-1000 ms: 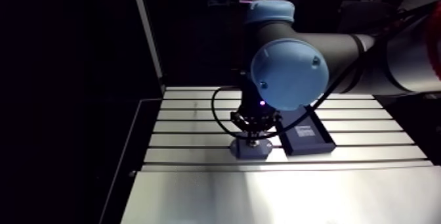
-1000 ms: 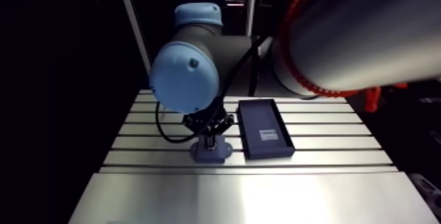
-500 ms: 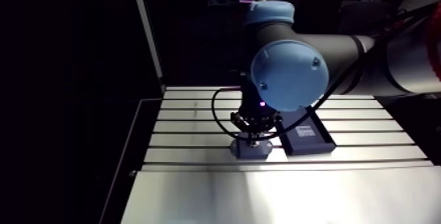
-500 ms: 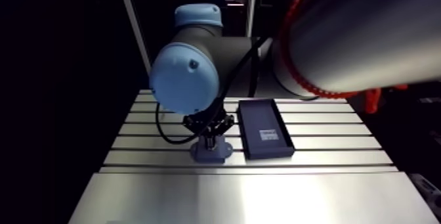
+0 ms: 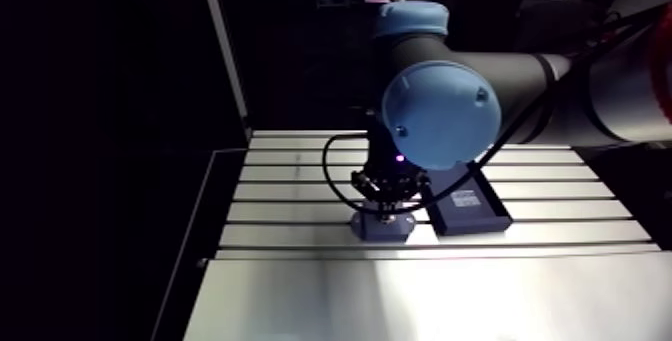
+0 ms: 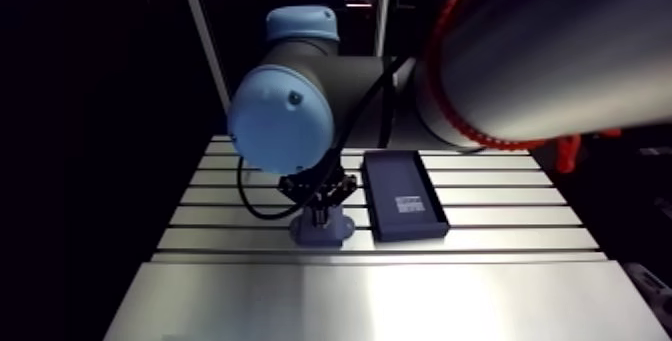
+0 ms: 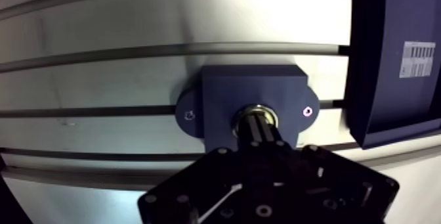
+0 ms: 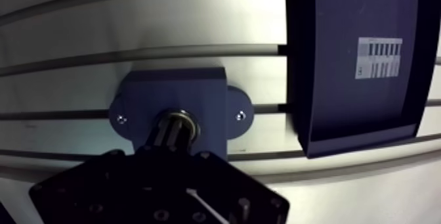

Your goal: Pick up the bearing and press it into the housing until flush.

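Tabletop (image 5: 290,205): you see slotted aluminium across the back and a smooth plate along the near edge.
Housing (image 7: 223,95): look on the slotted part, somewhat left of midway between the tabletop's left and right edges and just behind the smooth plate. It is a dark blue block lying flat across a slot, with a rounded ear on each side.
Screws: you can make out one in the left ear (image 7: 188,115) and one in the right ear (image 7: 306,111).
Bearing (image 7: 257,109): you will find it as a metallic ring sitting in the housing's central bore. Whether it is level with the block's top face you cannot tell from here.
Pincer (image 7: 257,123): it stands straight above the housing. In the wrist view its fingers (image 7: 251,134) are closed together into one dark column with no gap showing, and their tips are down on the ring in the bore.
Tray (image 7: 387,108): just beside the housing toward the tabletop's right edge, close but apart from it. It is dark blue and shallow, with its long side running front to back.
Label (image 7: 416,58): you see a white sticker with dark bars on the tray's floor.
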Controlling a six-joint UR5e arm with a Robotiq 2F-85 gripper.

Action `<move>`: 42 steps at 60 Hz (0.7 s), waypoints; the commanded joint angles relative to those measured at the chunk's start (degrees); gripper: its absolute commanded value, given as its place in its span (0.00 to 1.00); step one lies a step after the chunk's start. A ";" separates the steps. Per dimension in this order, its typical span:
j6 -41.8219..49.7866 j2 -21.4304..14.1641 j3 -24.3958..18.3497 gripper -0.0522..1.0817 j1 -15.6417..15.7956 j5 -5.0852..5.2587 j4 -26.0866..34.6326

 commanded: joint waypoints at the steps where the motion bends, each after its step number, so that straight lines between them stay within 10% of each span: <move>1: 0.00 0.12 0.00 0.83 0.08 0.00 0.01; 42: 0.00 0.49 0.00 0.83 -0.01 -0.09 -0.08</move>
